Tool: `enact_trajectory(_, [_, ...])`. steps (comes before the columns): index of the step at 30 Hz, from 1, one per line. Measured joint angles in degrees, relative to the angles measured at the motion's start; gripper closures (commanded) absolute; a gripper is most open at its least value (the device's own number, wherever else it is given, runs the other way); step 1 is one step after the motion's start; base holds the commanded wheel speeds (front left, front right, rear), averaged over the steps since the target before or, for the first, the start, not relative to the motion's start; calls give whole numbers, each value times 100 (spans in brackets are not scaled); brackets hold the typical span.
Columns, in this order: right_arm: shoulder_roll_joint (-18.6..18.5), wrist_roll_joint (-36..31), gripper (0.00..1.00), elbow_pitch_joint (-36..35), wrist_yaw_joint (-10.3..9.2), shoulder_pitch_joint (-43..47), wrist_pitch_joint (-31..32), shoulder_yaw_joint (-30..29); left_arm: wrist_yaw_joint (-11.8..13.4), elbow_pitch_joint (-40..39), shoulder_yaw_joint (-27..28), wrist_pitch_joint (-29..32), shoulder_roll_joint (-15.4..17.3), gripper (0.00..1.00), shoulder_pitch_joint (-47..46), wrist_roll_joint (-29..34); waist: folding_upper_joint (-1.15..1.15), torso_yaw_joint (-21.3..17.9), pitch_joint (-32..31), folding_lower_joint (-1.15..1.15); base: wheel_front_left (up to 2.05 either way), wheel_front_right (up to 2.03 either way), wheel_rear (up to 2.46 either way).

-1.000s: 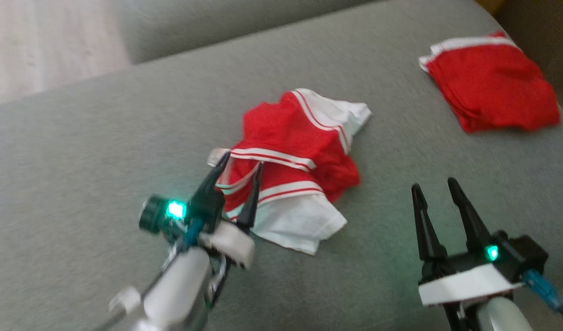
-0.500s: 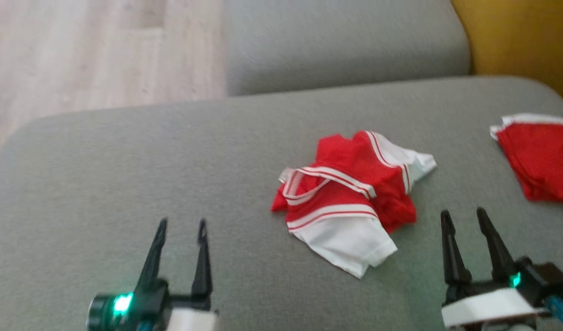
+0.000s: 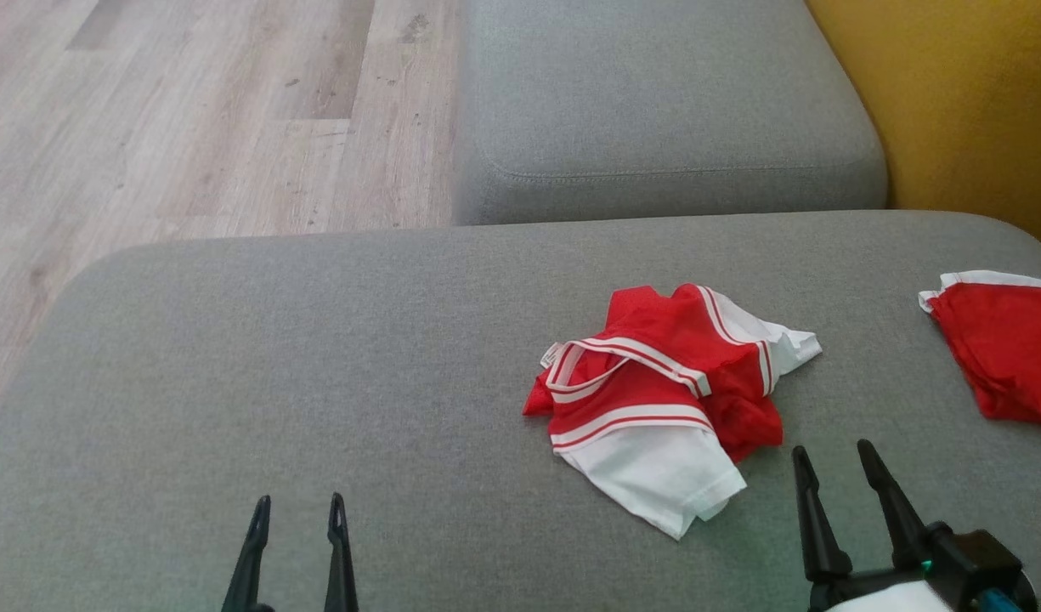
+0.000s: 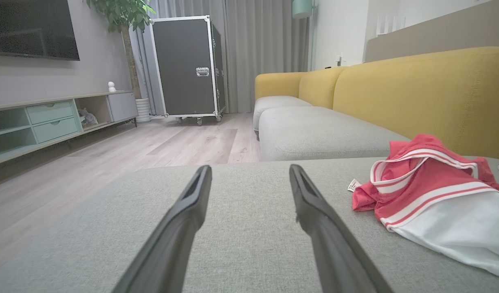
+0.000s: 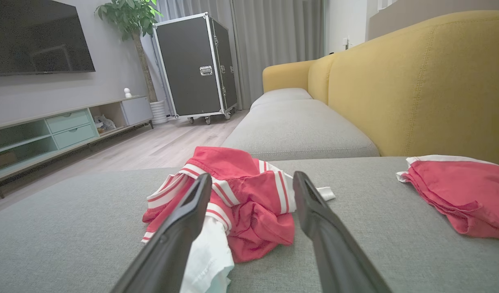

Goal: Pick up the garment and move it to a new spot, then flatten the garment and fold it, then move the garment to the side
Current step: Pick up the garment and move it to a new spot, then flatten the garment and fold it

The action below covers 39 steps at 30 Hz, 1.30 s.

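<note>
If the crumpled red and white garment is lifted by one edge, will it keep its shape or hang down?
Probably floppy: the garment lies in soft bunched folds, so it would likely hang down. It looks thin, so probably light.

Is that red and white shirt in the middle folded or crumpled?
Crumpled. The red and white shirt lies bunched on the grey cushion, its white sleeve sticking out.

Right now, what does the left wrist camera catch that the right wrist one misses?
Left wrist, not right: the white label on the crumpled garment, plus a pale green lamp. Right wrist, not left: most of the second red garment. Both: the crumpled garment, grey couch seat, television, black case.
</note>
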Motion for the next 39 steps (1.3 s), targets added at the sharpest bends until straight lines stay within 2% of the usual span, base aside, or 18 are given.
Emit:
enact_trajectory(20, [48, -8, 0, -18, 0, 90, 0, 60, -253, 74, 53, 0, -96, 0, 15, 143, 0, 28, 36, 1, 0, 0, 0])
enact_trajectory(24, [48, 9, 0, -52, 0, 87, 0, 74, -377, 179, -18, 0, -105, 0, 9, 131, 0, 1, 81, 0, 0, 0, 0])
enact_trajectory(30, [20, 10, 0, -123, 0, 66, 0, 202, -565, 797, -298, 0, -116, 0, -255, 73, 0, -125, 270, 1, 0, 0, 0])
enact_trajectory(39, [-103, 26, 0, -427, 0, -289, 0, 392, -1127, 2594, -1198, 44, -145, 0, -1609, -539, 0, -427, 765, 1, 0, 0, 0])
